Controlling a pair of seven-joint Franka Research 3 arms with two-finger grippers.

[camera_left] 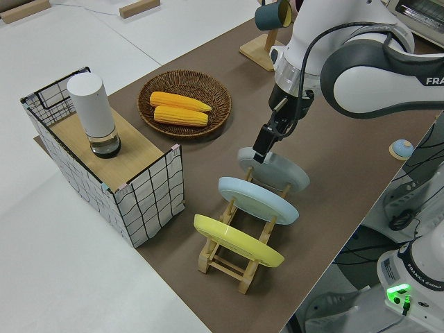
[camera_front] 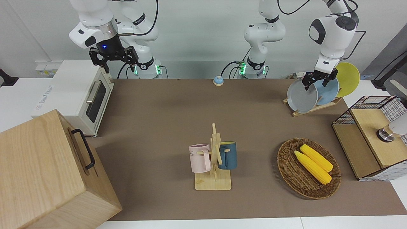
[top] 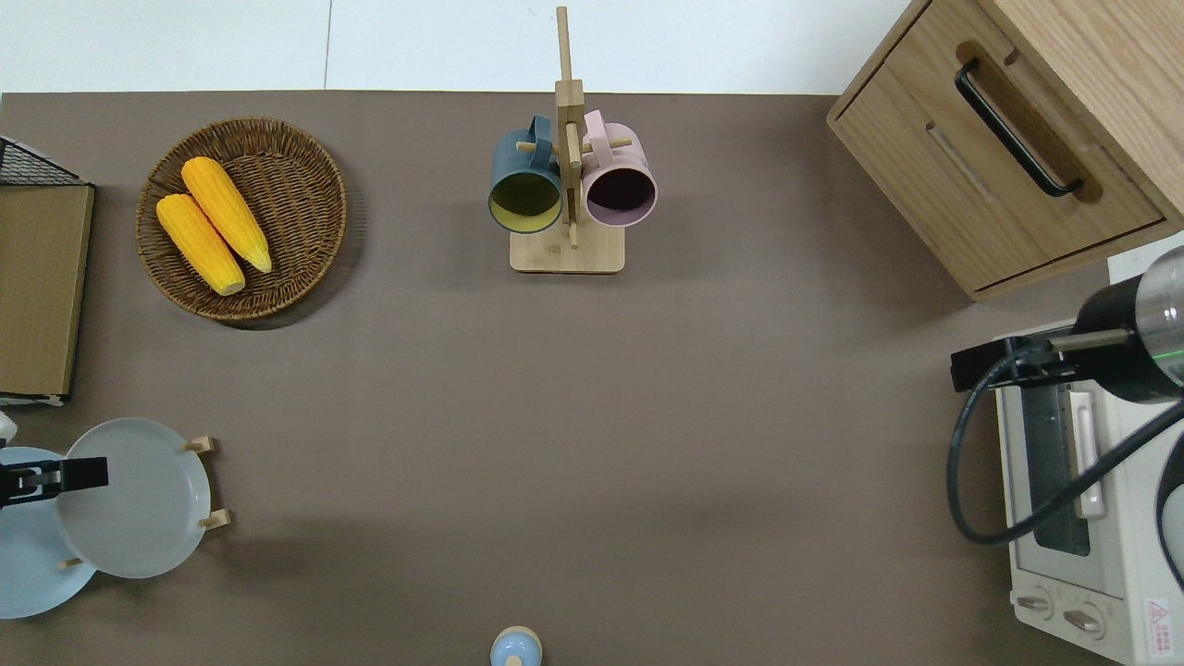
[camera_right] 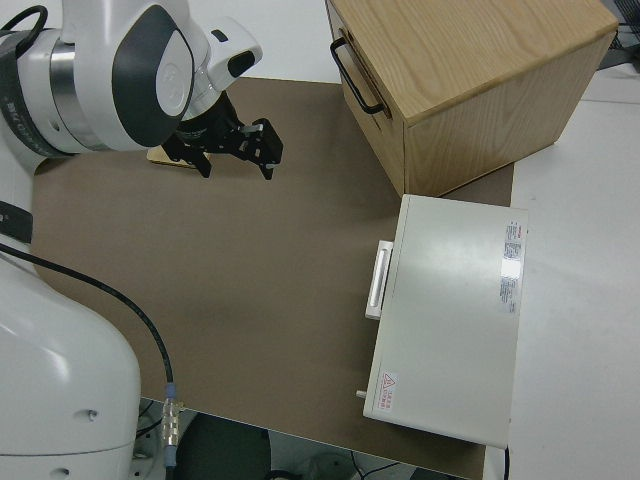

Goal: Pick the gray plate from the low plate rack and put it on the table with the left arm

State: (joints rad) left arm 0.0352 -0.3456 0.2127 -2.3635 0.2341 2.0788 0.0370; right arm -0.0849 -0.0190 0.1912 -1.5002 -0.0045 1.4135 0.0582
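Note:
The gray plate (camera_front: pixel 301 97) leans in the low plate rack (camera_front: pixel 313 108) at the left arm's end of the table (camera_front: pixel 178 121). It also shows in the overhead view (top: pixel 139 509) and the left side view (camera_left: pixel 281 171). My left gripper (camera_front: pixel 315 82) is open at the plate's top rim, one finger on each side of the rim, seen too in the overhead view (top: pixel 51 476) and the left side view (camera_left: pixel 262 147). The right arm is parked, its gripper (camera_front: pixel 116 63) open.
A light blue plate (camera_front: pixel 330 92) and a yellow plate (camera_front: pixel 349 78) lean in the same rack, nearer to the robots. A basket with corn (camera_front: pixel 308 168), a wire crate (camera_front: pixel 375 136), a mug stand (camera_front: pixel 213 165), a toaster oven (camera_front: pixel 79 92) and a wooden box (camera_front: pixel 47 171) stand around.

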